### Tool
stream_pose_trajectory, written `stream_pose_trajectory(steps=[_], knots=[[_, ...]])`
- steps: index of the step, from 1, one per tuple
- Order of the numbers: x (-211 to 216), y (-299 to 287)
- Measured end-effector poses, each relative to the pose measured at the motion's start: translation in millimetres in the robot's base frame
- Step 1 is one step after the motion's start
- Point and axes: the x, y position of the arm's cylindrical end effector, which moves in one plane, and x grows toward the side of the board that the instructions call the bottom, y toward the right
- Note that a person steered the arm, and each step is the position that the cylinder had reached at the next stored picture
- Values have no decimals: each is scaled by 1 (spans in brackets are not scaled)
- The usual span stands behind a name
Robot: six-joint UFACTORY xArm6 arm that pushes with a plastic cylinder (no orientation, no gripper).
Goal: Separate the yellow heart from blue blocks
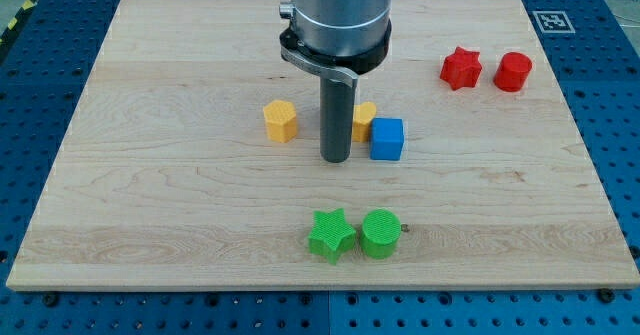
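Left of centre on wooden board [150, 205]: yellow hexagonal block [281, 121], standing alone. Just right of it, my tip [335, 160], end of dark rod, no gripper fitted, nothing held. Behind rod, partly hidden, second yellow block [365, 118], presumably yellow heart, shape cannot be confirmed; touching blue cube [387, 139] on its right. Tip sits just left of blue cube. Nearer, below centre: green star [331, 234] beside green cylinder [380, 233], touching or almost. Far right: red star [460, 68], red cylinder [513, 71], close together.
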Motion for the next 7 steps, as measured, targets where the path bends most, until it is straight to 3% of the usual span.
stream_pose_trajectory(steps=[3,5,7], knots=[[-59,-30],[-99,-12],[-64,25]])
